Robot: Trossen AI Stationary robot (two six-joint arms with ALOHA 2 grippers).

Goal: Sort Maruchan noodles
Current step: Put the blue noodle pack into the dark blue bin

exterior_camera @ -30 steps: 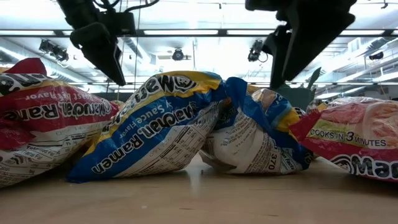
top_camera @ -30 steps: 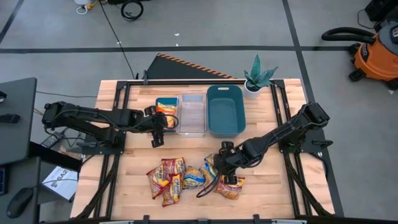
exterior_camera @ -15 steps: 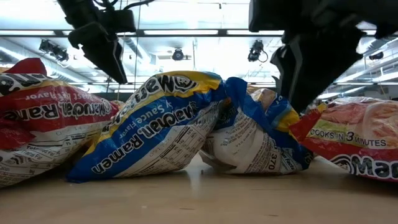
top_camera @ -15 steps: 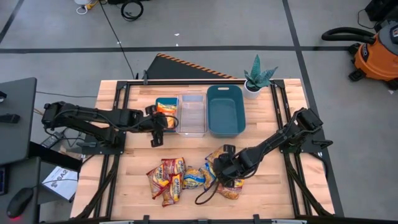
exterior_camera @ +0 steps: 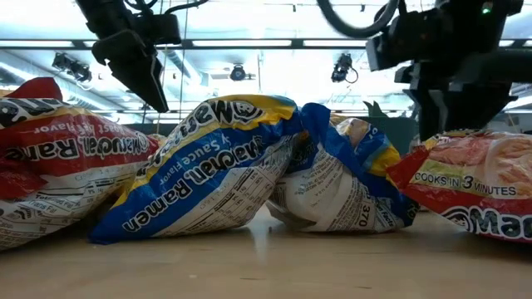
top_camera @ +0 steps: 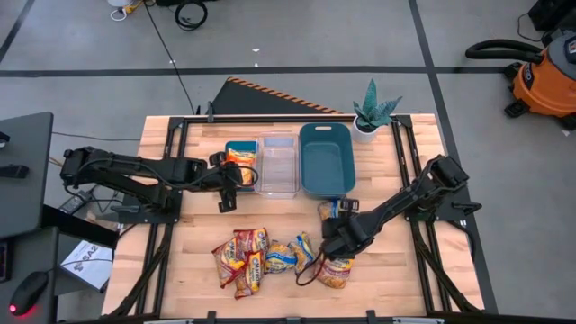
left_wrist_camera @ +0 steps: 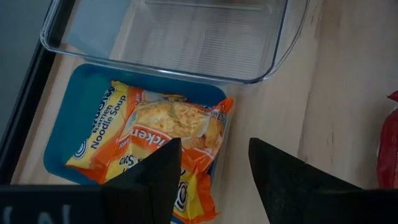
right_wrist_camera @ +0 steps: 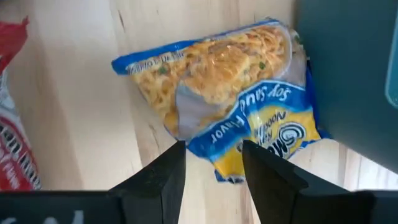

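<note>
Packet pile: a cluster of Maruchan noodles is seen at the 6 o'clock edge of the tabletop, with dark red packets at its 9 o'clock end, blue-and-yellow ones in the middle and a red-orange one at its 3 o'clock end; in the low view these packets are shown lying against one another.

Right gripper: it is placed just at 12 o'clock of the red-orange packet, below the teal bin; a blue packet printed "Soy Sauce Flavor" is not yet clamped between its fingers, the packet's lower edge being in the closing gap. Whether the packet is off the wood cannot be told.

Left gripper: it is held at 9 o'clock of the clear bin, over the tabletop, with its fingers parted moderately and nothing between them.

Small blue bin: an orange packet is lying flat inside it.

Clear bin: it is set touching the small blue bin at that bin's 3 o'clock side.

Teal bin: it is set just at 3 o'clock of the clear bin.

Potted plant: it is standing at the far corner, toward 1 o'clock.
</note>
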